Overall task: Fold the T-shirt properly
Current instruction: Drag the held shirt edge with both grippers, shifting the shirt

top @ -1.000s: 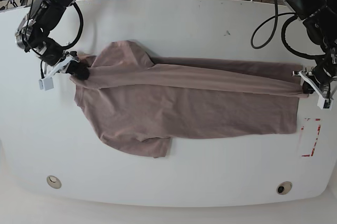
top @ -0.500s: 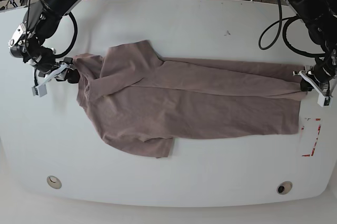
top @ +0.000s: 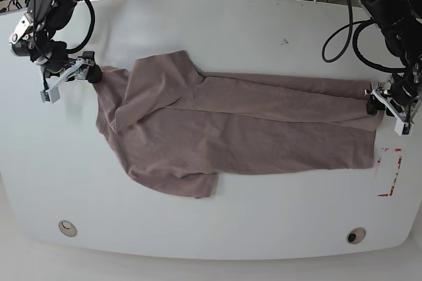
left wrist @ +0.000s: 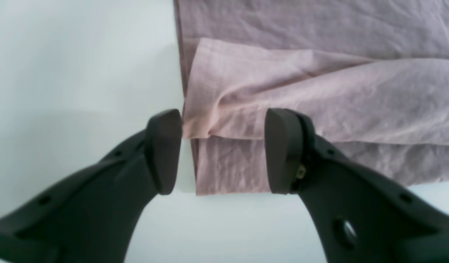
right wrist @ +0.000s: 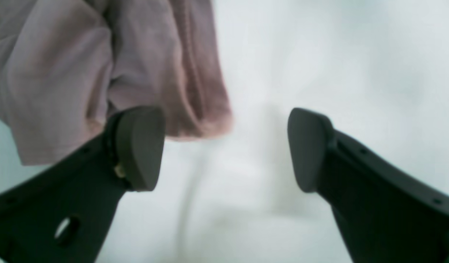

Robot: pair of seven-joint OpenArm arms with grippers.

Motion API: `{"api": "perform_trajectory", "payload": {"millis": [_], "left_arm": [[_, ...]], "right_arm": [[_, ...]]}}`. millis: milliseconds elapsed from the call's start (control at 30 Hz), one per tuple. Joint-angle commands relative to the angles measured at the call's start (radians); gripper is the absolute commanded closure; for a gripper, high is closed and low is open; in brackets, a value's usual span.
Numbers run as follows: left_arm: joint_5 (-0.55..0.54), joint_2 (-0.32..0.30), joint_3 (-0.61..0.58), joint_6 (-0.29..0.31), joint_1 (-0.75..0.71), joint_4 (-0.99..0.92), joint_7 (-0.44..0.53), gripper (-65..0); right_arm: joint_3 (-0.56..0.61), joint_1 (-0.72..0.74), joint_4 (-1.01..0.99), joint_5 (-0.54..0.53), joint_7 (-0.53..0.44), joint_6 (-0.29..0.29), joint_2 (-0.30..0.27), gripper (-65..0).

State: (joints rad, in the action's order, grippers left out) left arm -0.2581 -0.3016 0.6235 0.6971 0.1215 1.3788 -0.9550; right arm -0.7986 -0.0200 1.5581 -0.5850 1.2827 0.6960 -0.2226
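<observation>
Overall light: bright, even and diffuse in all three views.
Base view sharpness: sharp across the table (top: pixel 264 228); no motion blur.
Base view glare: the white tabletop reads near overexposed; its surface detail is washed out.
Base view shadows: faint and soft, a narrow dark line under the T-shirt (top: pixel 250 129) along its lower hem.
Base view distortion: wide-angle; table edges bow toward the corners.
Left wrist view: cloth weave and wrinkles in moderate focus; left gripper (left wrist: pixel 224 149) soft-edged, with a pale shadow on the table at left.
Right wrist view: blurred throughout; right gripper (right wrist: pixel 224 149) and cloth out of focus, with vague grey shadow streaks.
</observation>
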Motion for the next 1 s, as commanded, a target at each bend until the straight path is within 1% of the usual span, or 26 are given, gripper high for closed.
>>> {"api": "perform_trajectory", "payload": {"millis": [0, 100, 200, 333, 467, 567, 633, 900, 967], "left_arm": [[-0.013, -0.020, 0.005, 0.001, 0.007, -0.012, 0.018, -34.3], [-0.013, -0.017, 0.003, 0.001, -0.003, -0.031, 0.020, -34.3], [-0.013, -0.015, 0.005, 0.001, -0.006, -0.034, 0.021, -34.3], [-0.013, -0.017, 0.005, 0.001, -0.026, -0.034, 0.023, -34.3], [-0.007, -0.020, 0.005, 0.001, -0.032, -0.034, 0.074, -34.3], [0.059, -0.020, 0.006, 0.001, -0.047, -0.036, 0.087, -34.4], [0.084, -0.017, 0.005, 0.001, -0.047, -0.043, 0.113, -34.4], [0.084, -0.020, 0.003, 0.001, -0.044, -0.221, 0.199, -34.4], [0.081, -0.020, 0.002, 0.001, -0.044, -0.240, 0.202, -33.9]], "right_arm": [[-0.002, -0.007, 0.018, -0.016, -0.025, 0.002, 0.012, -49.0], [0.000, -0.007, 0.020, -0.016, -0.025, 0.002, 0.050, -49.0], [0.000, -0.002, 0.003, -0.016, -0.033, 0.002, 0.052, -49.0], [0.064, -0.002, -0.049, -0.016, -0.084, 0.002, 0.048, -49.0], [0.098, -0.002, -0.094, -0.016, -0.099, 0.002, 0.050, -48.8], [0.098, -0.005, -0.115, -0.016, -0.114, 0.002, 0.052, -48.8], [0.101, -0.005, -0.126, -0.016, -0.127, 0.002, 0.052, -48.8], [0.100, -0.007, -0.124, -0.017, -0.128, 0.002, 0.048, -48.8], [0.100, -0.007, -0.121, -0.017, -0.128, 0.002, 0.047, -48.8]]}}
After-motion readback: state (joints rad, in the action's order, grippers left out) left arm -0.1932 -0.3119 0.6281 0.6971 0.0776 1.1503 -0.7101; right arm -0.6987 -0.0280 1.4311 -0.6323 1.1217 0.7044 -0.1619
